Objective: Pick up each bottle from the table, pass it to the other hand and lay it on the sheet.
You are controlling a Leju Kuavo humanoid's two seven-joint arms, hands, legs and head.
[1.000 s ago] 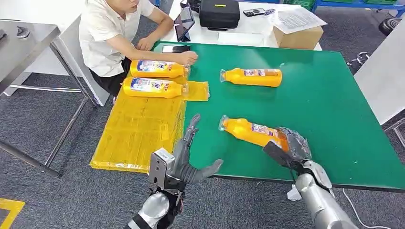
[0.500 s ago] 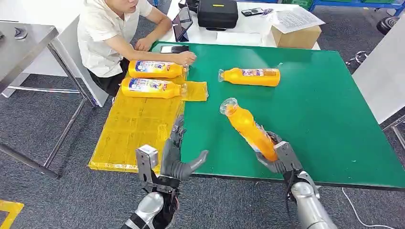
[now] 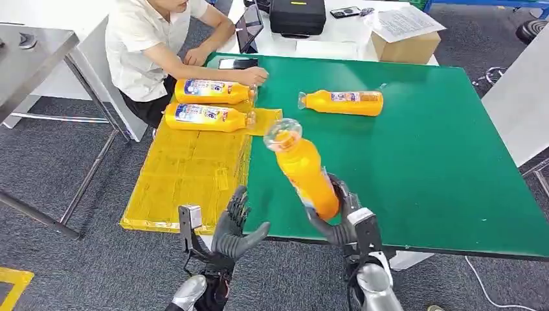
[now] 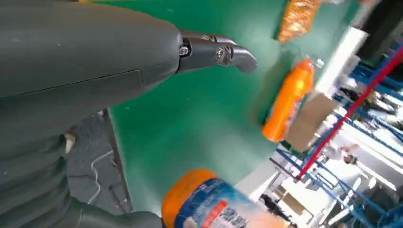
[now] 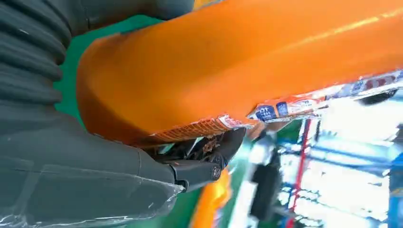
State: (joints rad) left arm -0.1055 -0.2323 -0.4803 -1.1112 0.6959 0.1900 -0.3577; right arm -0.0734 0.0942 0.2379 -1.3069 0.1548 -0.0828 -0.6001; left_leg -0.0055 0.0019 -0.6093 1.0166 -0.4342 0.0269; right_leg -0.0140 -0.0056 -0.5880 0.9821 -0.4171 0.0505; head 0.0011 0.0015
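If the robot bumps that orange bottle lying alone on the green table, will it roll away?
Probably. The bottle is round and lies on its side on the smooth table, so a sideways nudge would likely roll it. It looks full, so perhaps heavy and slow.

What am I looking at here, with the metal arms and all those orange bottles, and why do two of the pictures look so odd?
This is a humanoid robot with two silver arms. The wide picture comes from a camera high on its body, looking down. Its right hand holds an orange bottle lifted off the green table, neck pointing away. Its left hand is open, near the table's front edge. Another bottle lies on the table, and two bottles lie on the yellow sheet, where a seated person reaches. The odd pictures come from cameras at each wrist, so they look turned: the right one shows the held bottle up close, the left one its own thumb above the table.
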